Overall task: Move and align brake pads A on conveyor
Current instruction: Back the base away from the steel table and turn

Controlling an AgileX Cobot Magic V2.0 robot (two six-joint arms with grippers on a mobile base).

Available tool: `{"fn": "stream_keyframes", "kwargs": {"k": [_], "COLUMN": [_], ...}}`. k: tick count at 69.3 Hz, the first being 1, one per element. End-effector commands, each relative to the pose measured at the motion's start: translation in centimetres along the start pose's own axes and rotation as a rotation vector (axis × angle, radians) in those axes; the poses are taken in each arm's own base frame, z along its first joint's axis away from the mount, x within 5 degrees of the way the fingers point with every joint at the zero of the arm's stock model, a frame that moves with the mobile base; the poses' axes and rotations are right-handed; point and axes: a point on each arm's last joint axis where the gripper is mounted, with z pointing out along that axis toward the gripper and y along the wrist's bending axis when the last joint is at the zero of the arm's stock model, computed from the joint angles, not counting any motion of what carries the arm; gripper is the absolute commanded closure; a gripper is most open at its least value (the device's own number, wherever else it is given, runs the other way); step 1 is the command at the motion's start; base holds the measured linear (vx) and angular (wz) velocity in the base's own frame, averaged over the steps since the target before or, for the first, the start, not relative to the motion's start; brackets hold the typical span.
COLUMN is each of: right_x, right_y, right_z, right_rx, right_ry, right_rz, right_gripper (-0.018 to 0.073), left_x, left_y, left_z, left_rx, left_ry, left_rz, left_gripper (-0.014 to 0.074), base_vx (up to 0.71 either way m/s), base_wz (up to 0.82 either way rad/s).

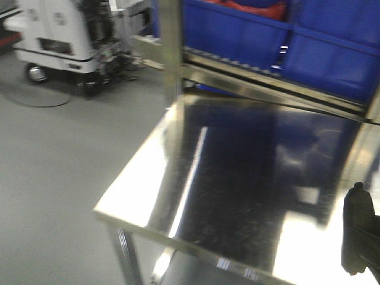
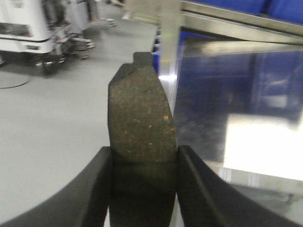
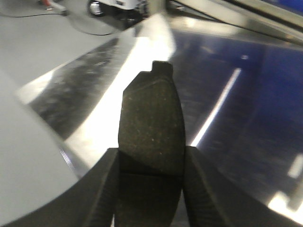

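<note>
In the left wrist view my left gripper (image 2: pixel 143 156) is shut on a brake pad A (image 2: pixel 142 109). It is a dark grey speckled crescent that stands upright with its small tab on top, held above the grey floor beside the steel table's edge. In the right wrist view my right gripper (image 3: pixel 150 158) is shut on a second brake pad A (image 3: pixel 151 113), also tab up, with a groove just above the jaws. It hangs over the steel tabletop near its corner. In the front view a dark upright shape (image 1: pixel 359 231) at the bottom right looks like that pad. The conveyor is out of view.
A shiny mirror-like steel table (image 1: pixel 237 178) fills the middle, with its left edge and front corner over the grey floor (image 1: pixel 53 166). Blue bins (image 1: pixel 237 27) sit on a sloping metal rack behind it. A white wheeled machine (image 1: pixel 59 35) with cables stands at the far left.
</note>
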Motion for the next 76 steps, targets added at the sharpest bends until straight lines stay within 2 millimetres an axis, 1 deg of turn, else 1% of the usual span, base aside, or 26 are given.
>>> {"fn": "stream_keyframes", "kwargs": {"k": [1, 45, 76], "right_x": [-1.64, -1.64, -1.64], "right_y": [0.09, 0.1, 0.1], "right_z": [-0.44, -0.44, -0.44], "right_rx": [-0.007, -0.007, -0.007], "right_ry": [-0.114, -0.114, -0.114], "right_rz": [-0.013, -0.012, -0.012], "right_gripper": [0.0564, 0.0564, 0.0564], "left_x": [-1.75, -1.75, -1.75], "left_y": [-0.03, -0.03, -0.03], "left_z": [-0.34, -0.34, -0.34], "left_rx": [0.002, 0.002, 0.002], "left_ry": [-0.115, -0.115, -0.115], "left_rz": [-0.012, -0.012, -0.012], "left_gripper": [0.0603, 0.0603, 0.0603], "base_vx": [-0.21, -0.21, -0.07], "base_wz": [0.79, 0.85, 0.91]}}
